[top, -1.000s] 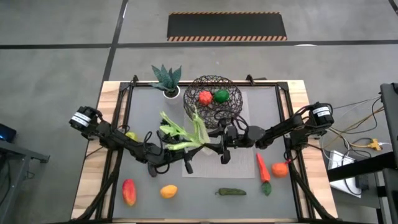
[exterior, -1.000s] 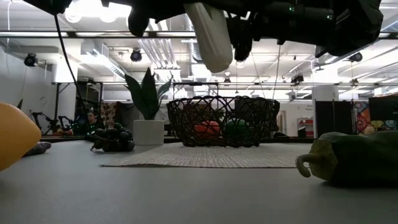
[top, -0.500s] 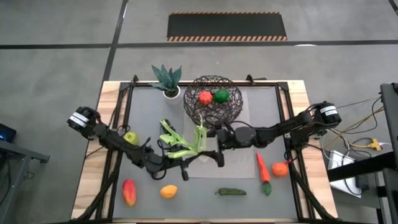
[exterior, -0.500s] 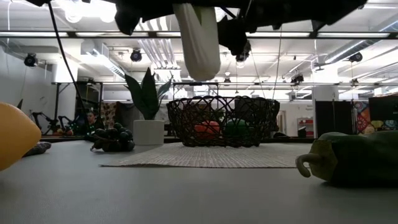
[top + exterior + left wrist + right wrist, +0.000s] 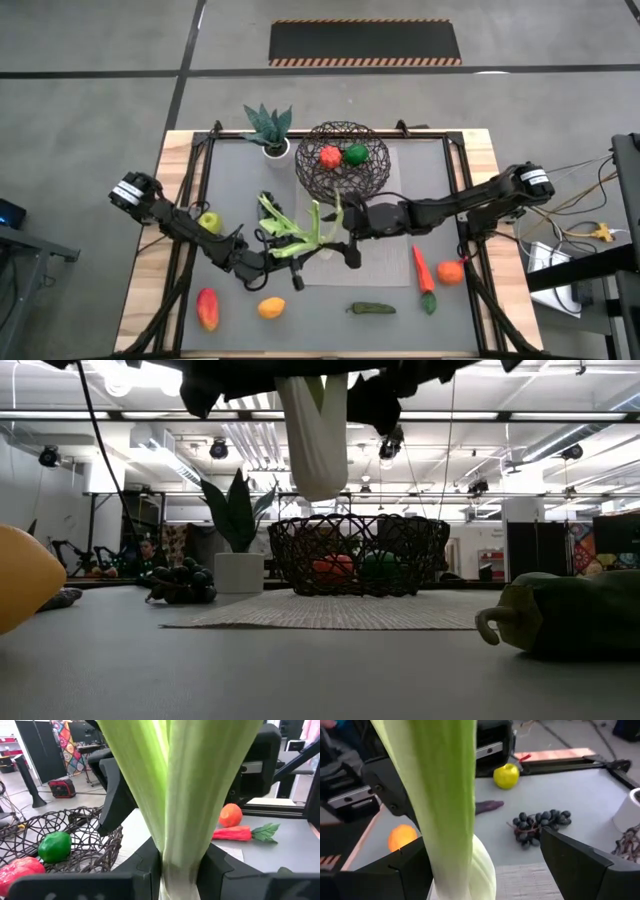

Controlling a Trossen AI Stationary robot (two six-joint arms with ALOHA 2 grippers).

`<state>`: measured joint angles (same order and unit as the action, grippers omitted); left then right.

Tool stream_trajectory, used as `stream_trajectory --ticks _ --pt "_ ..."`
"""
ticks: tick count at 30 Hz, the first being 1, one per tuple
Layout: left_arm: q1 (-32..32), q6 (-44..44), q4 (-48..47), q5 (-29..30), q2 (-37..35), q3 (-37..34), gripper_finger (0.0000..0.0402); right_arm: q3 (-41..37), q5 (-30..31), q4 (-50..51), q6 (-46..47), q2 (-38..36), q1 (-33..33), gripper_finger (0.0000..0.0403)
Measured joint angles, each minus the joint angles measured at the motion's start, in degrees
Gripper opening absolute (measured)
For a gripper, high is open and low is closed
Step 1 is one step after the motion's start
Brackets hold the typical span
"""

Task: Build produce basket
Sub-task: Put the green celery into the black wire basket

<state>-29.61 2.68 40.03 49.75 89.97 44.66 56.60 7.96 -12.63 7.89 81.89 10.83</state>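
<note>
The left gripper [image 5: 285, 252] is clamping its two dark fingers on the long green-and-white toy leek [image 5: 305, 232], holding it lifted clear of the grey table [image 5: 420, 180] just in front of the round dark wire basket [image 5: 343, 160]; in the low view the leek's white end is hanging well above the woven mat [image 5: 330, 611]. The right gripper [image 5: 347, 228] is standing beside the leek with its jaws spread wide, one dark finger on either side of the stalk in the right wrist view and neither visibly pressing it, so it is not gripping anything. The basket is sitting at the far middle of the table, next to a small white pot with a spiky green plant [image 5: 270, 128], and is already holding a red round fruit [image 5: 330, 156] and a green round fruit [image 5: 355, 153]. Judging from this, the step in hand is the leek, carried by the left arm with the right arm standing by. The next move likely calls for swinging the leek over the basket rim, lowering it, and only then letting go, since its length could catch on the wire or tip out. Other produce is waiting on the table: an orange carrot [image 5: 422, 270], dark grapes [image 5: 182, 582], a yellow-green apple [image 5: 209, 220] and a green pepper [image 5: 372, 309].
</note>
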Motion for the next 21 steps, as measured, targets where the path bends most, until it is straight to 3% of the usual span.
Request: stream_trajectory --ticks 10,17,21 --pt "-0.4 0.0 -0.1 0.1 -0.4 0.0 0.0068 8.4 -1.4 14.9 -4.7 0.0 0.2 0.032" --pt "-2.4 -0.1 -0.5 -0.8 -0.9 -0.1 0.0068 12.1 -10.4 18.8 -9.5 -0.3 0.2 0.032" --pt "-2.8 0.0 -0.4 -0.7 -0.9 0.1 0.0068 12.4 -10.6 19.1 -10.7 -0.6 0.2 0.032"
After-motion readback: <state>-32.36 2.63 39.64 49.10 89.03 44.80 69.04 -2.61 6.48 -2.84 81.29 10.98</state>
